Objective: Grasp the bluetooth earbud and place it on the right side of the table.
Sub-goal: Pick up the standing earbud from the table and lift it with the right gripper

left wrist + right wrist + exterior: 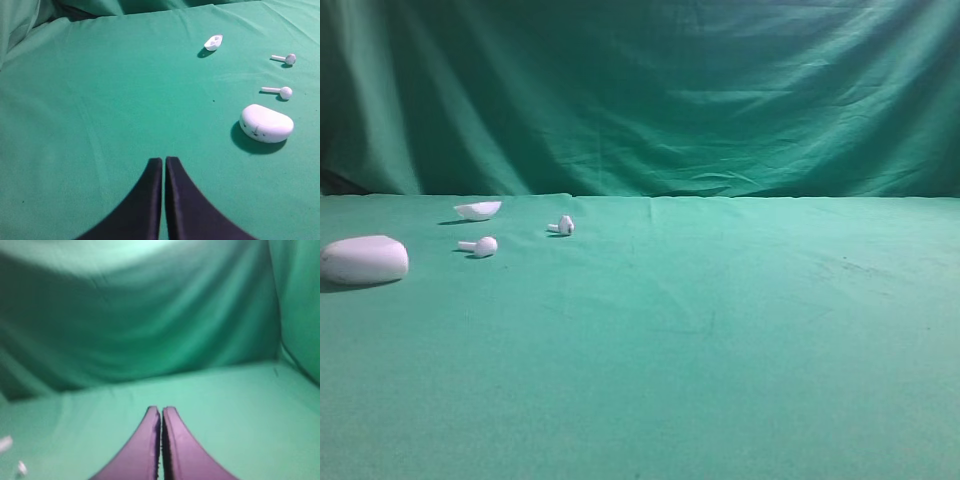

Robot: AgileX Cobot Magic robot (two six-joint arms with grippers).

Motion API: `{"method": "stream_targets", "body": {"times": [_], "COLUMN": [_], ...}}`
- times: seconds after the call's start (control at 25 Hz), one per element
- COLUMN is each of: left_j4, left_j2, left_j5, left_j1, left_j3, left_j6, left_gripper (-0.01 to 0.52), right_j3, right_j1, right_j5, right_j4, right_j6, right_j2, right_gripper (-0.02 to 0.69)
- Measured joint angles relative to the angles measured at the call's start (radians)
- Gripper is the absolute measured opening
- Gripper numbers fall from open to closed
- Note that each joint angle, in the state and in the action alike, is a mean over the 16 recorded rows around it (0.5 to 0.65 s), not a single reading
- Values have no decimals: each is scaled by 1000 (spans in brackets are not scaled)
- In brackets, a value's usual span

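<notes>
The bluetooth earbud is tiny and white with a short stem and a dark spot on its head. It lies on the green table at the left, back of centre. In the left wrist view it lies at the far right. My left gripper is shut and empty, low over bare cloth, well short and left of the earbud. My right gripper is shut and empty over bare cloth, facing the backdrop. Neither gripper shows in the exterior high view.
A plain white earbud with a longer stem lies left of the task earbud, also seen from the left wrist. A white pebble-shaped case sits at the far left. A small white shell piece lies behind. Two white blurs show at the lower left of the right wrist view.
</notes>
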Motion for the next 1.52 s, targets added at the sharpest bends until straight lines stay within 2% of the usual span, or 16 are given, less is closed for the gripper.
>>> {"method": "stream_targets", "body": {"times": [0.16,0.36,0.72,1.0,1.2,1.52], "left_j4": [0,0,0,0,0,0], "left_j2": [0,0,0,0,0,0], "left_j5": [0,0,0,0,0,0], "left_j1": [0,0,0,0,0,0], "left_j3": [0,0,0,0,0,0], "left_j6": [0,0,0,0,0,0], "left_gripper": [0,0,0,0,0,0], "right_j3": [-151,-323,-659,-980,-1231,-1602], "right_j1": [2,29,184,351,439,506], "right_j5": [202,377,539,614,692,806], "right_j4": [28,122,318,365,363,359], "right_j6": [-57,-239,-587,-660,-657,-630], "right_j2": [199,458,921,1276,1504,1810], "right_gripper": [0,0,0,16,82,288]}}
